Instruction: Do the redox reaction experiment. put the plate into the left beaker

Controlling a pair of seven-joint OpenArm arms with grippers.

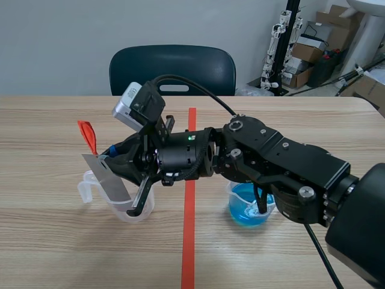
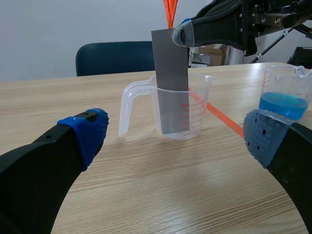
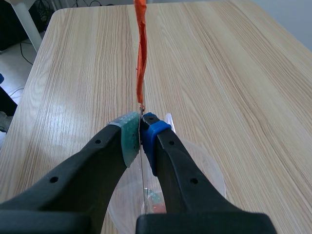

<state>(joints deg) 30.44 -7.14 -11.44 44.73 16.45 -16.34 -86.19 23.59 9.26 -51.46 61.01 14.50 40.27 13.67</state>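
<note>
The grey metal plate with an orange tag on its top stands upright, its lower part inside the clear left beaker. My right gripper reaches across from the right and is shut on the plate's top edge. In the right wrist view the gripper pinches the plate edge-on above the beaker, with the tag ahead of it. In the left wrist view my left gripper stands open, short of the beaker and the plate.
A second beaker with blue liquid stands right of the orange-red tape line, under my right arm. A dark chair stands behind the table's far edge. Boxes and equipment fill the back right.
</note>
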